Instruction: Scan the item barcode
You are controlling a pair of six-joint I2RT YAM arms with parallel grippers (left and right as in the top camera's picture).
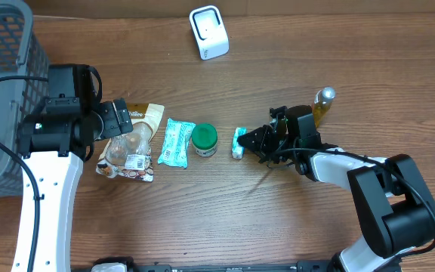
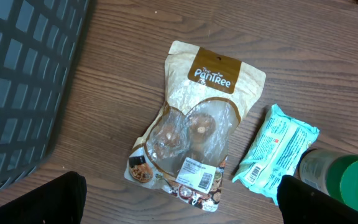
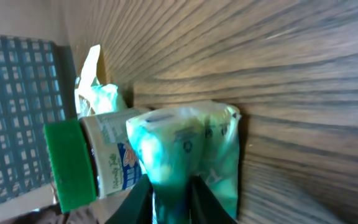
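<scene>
Overhead | right fingers [image 3: 205,202] pinching teal packet [image 1: 238,142] | left fingers [image 2: 55,199] wide, empty | scanner [image 1: 208,32] well apart | scan not yet done

You have a matt, grained wooden desk [image 1: 278,227], a glossy, crinkled film packet [image 3: 191,143] and a matt plastic basket [image 2: 17,81].

Left arm [image 1: 47,189]: long white link with rounded edges, topped by boxy black joint housings [image 1: 55,113]. Thin black cable [image 1: 30,181] runs along its left side.
Left fingers [image 2: 58,199]: matte black, blunt.
Right arm [image 1: 338,166]: short white link between bulky black joint blocks [image 1: 391,204].
Right fingers [image 3: 140,202]: dark, narrow.
</scene>
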